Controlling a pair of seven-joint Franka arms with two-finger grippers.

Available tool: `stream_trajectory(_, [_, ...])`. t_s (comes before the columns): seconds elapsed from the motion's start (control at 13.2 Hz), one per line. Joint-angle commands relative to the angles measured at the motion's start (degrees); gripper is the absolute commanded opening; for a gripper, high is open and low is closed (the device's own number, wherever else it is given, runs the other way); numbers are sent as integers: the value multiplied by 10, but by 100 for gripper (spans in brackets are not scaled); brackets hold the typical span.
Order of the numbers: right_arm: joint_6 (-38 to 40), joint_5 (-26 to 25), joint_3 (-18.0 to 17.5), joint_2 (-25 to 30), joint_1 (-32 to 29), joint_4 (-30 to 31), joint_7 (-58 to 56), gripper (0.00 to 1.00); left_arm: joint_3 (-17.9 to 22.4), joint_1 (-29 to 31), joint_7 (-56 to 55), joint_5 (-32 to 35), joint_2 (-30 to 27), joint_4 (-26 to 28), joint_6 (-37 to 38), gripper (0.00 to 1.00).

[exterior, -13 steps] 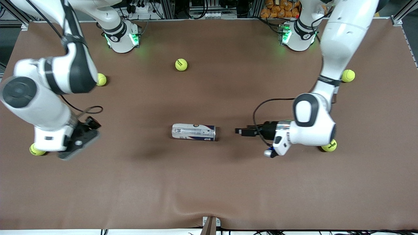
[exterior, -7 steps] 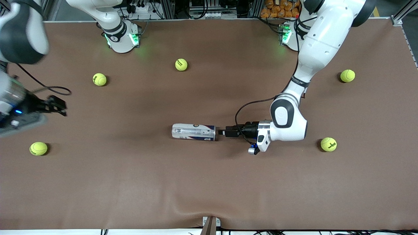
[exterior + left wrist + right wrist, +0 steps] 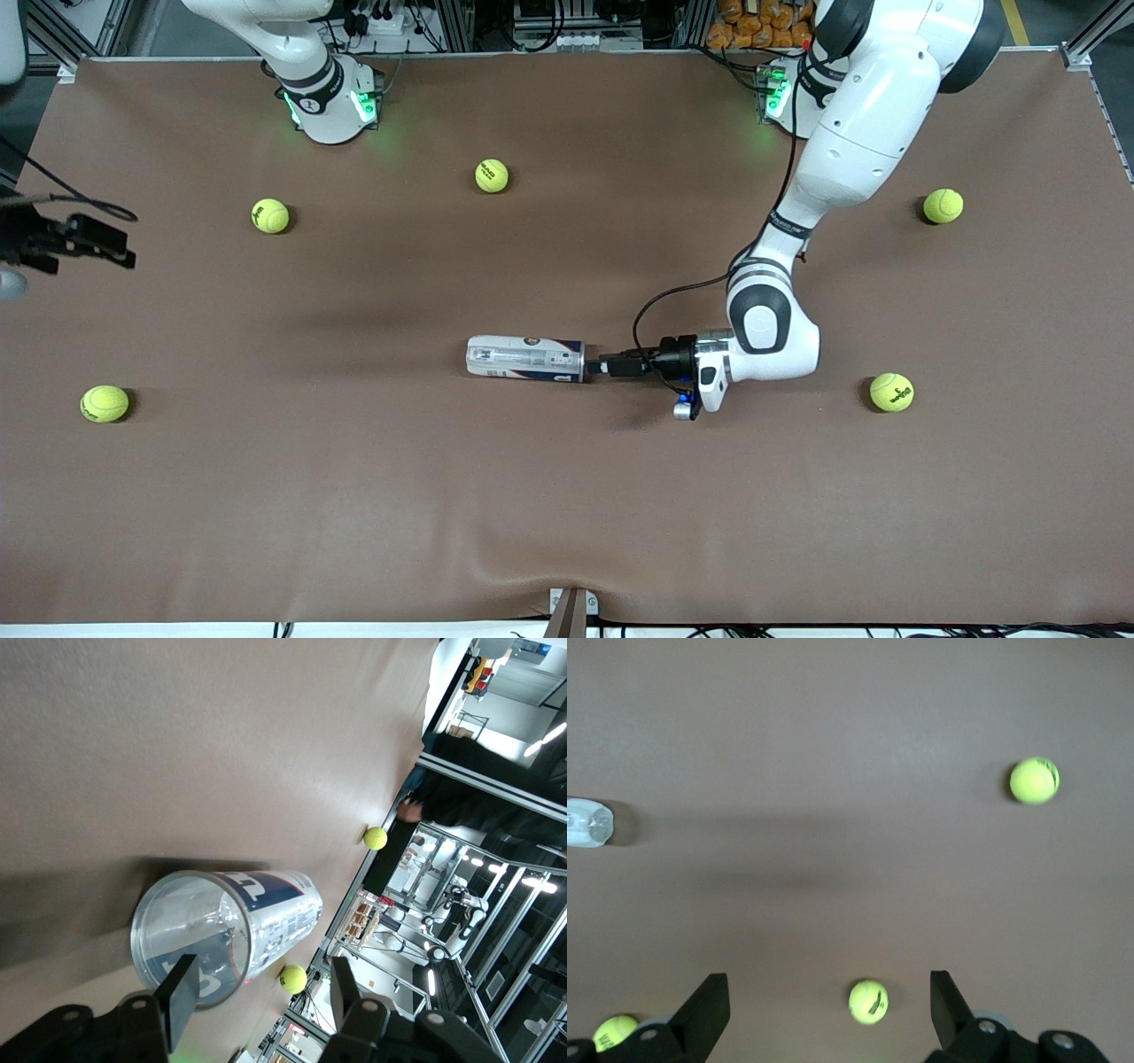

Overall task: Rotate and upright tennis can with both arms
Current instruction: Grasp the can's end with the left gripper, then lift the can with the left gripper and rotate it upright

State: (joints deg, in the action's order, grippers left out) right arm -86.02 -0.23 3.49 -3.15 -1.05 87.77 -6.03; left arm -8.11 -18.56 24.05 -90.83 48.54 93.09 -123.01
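The tennis can (image 3: 524, 358) lies on its side in the middle of the table, its silver-rimmed open end toward the left arm's end. My left gripper (image 3: 595, 364) is low at that open end and is open. In the left wrist view the can (image 3: 257, 912) faces me mouth first; my left gripper (image 3: 263, 997) has one finger (image 3: 182, 997) in front of the mouth and the other outside the can's wall. My right gripper (image 3: 120, 252) is open and empty, up in the air over the table's edge at the right arm's end. In the right wrist view it (image 3: 826, 1001) is empty, and the can (image 3: 586, 823) shows far off.
Several yellow-green tennis balls lie scattered on the brown table (image 3: 567, 496): one (image 3: 492, 175) near the bases, one (image 3: 270, 215) and one (image 3: 104, 403) toward the right arm's end, one (image 3: 943, 206) and one (image 3: 891, 392) toward the left arm's end.
My left gripper has moved along the table up to the can's open end. My right arm has swung away from the can toward its end of the table.
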Motion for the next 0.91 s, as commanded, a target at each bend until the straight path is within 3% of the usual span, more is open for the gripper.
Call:
stream_trajectory(0.0, [4, -2, -6, 33, -5, 21, 25, 100, -1, -3, 42, -37, 23, -10, -3, 65])
stream_trajectory(0.15, [3, -2, -5, 40, -6, 21, 25, 100, -1, -14, 57, -61, 27, -11, -3, 63])
stream_trajectory(0.38, [1, 0, -2, 35, -25, 13, 24, 100, -1, -29, 65, -104, 31, -11, -3, 47])
stream_trajectory(0.53, [3, -7, -5, 33, -24, 5, 28, 100, -1, -30, 69, -110, 31, -11, -3, 44])
stream_trajectory(0.68, [-1, 3, -2, 33, -33, 2, 31, 100, -1, -33, 68, -109, 24, -12, -3, 6])
stream_trajectory(0.84, [-8, -1, -5, 33, -30, 1, 31, 100, 6, -32, 64, -86, 10, -23, -4, 0])
